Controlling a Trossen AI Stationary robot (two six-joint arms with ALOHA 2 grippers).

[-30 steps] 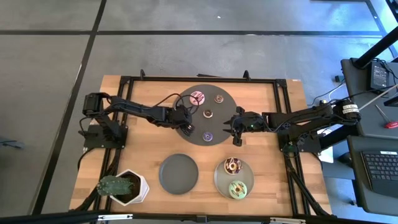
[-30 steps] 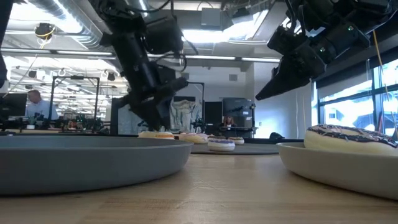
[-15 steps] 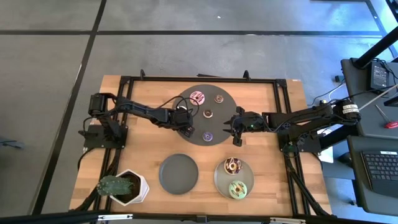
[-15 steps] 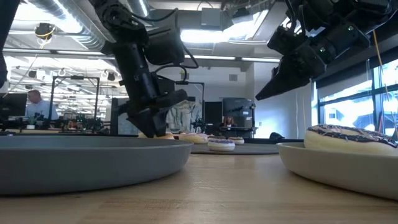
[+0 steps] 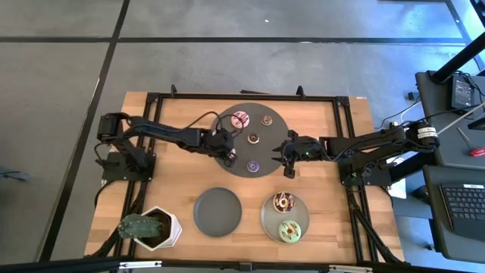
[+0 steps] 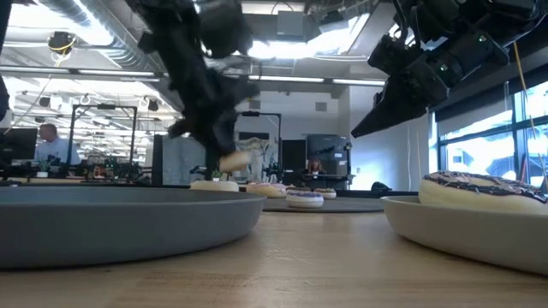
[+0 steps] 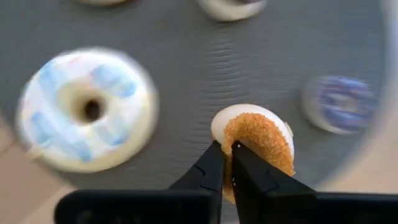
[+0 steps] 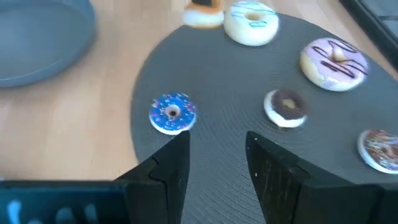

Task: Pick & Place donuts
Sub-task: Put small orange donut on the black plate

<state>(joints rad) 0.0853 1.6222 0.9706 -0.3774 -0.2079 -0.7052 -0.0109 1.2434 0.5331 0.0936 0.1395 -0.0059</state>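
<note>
A round dark mat [image 5: 261, 148] at the table's far middle carries a pink donut [image 5: 240, 119], a sprinkled one [image 5: 267, 119], a brown mini [image 5: 254, 138], a purple mini [image 5: 253, 166] and a white donut [image 7: 87, 109]. My left gripper [image 5: 227, 155] hangs over the mat's left part, shut on the orange mini donut [image 7: 258, 146]. My right gripper [image 8: 214, 155] hovers open over the mat's right edge, next to the purple mini [image 8: 172, 114], with nothing between its fingers. My left gripper pinches the orange mini donut by its rim [image 7: 239, 149] between its two fingertips [image 7: 214, 165], coming from above and slanting down. The donut [image 6: 233, 161] hangs tilted at the fingertips, lifted clear of the mat.
An empty grey plate [image 5: 217, 211] lies at the near middle. Right of it, a second grey plate [image 5: 267, 216] holds a chocolate-sprinkled donut [image 5: 284, 202] and a green one [image 5: 289, 230]. A potted cactus [image 5: 148, 227] stands at the near left corner.
My left gripper has dipped to the mat, shut on the orange mini donut, and risen with it. The donut now hangs clear of the mat beside the white donut, which has stayed put.
</note>
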